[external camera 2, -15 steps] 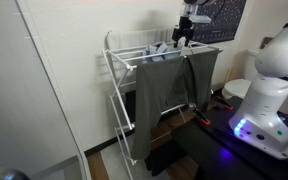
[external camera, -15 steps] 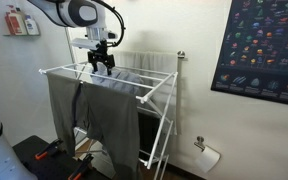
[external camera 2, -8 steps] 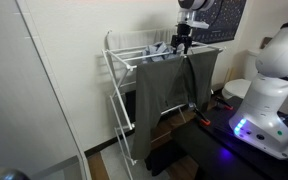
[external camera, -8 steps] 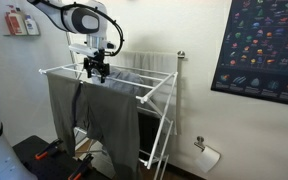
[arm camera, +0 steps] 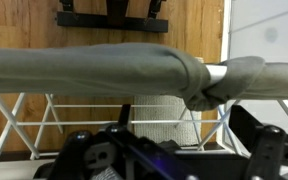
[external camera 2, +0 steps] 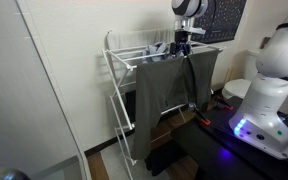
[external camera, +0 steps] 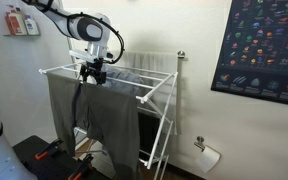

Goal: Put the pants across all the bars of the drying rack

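The tall white metal-wire folding drying rack fills the middle of an exterior view. The long olive-grey fabric pants hang from its near edge down the centre-left of the frame (the wrist view shows them bunched over one rod), and the thin white parallel bars behind them have a blue-grey garment draped over them. At upper left, the black tool hovers just above the cloth, jaws spread apart and holding nothing
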Controlling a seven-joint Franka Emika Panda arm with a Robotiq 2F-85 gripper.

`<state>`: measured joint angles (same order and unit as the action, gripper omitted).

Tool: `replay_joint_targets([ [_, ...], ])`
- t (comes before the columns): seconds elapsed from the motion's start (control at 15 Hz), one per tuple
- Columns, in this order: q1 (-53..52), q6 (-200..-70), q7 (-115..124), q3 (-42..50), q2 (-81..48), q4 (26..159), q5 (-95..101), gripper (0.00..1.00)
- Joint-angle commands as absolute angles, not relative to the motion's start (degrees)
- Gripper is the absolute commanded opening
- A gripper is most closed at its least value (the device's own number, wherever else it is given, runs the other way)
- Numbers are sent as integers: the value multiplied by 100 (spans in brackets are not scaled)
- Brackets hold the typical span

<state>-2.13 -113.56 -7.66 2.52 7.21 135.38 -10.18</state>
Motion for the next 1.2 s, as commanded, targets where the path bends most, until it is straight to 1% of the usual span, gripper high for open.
replay_joint_targets([
  [0.0, -172, -10874, -624, 131, 440, 13283, -905, 100],
  [0.13, -168, -10637, -560, 98, 334, 13208, -811, 100],
  [0.2, -167, -10527, -527, 86, 283, 13169, -754, 96],
  [0.27, -165, -10399, -483, 78, 234, 13123, -708, 74],
  [0.4, -163, -10197, -374, 64, 158, 13040, -573, 70],
  [0.47, -160, -10118, -352, 62, 125, 13001, -534, 63],
  [0.53, -156, -10041, -303, 61, 91, 12957, -510, 53],
  [0.67, -148, -9921, -266, 63, 24, 12865, -489, 38],
  [0.93, -134, -9925, -235, 71, -60, 12759, -524, 8],
  [1.0, -135, -9998, -228, 68, -32, 12768, -554, 2],
  [1.13, -134, -10169, -238, 68, 70, 12816, -622, 0],
])
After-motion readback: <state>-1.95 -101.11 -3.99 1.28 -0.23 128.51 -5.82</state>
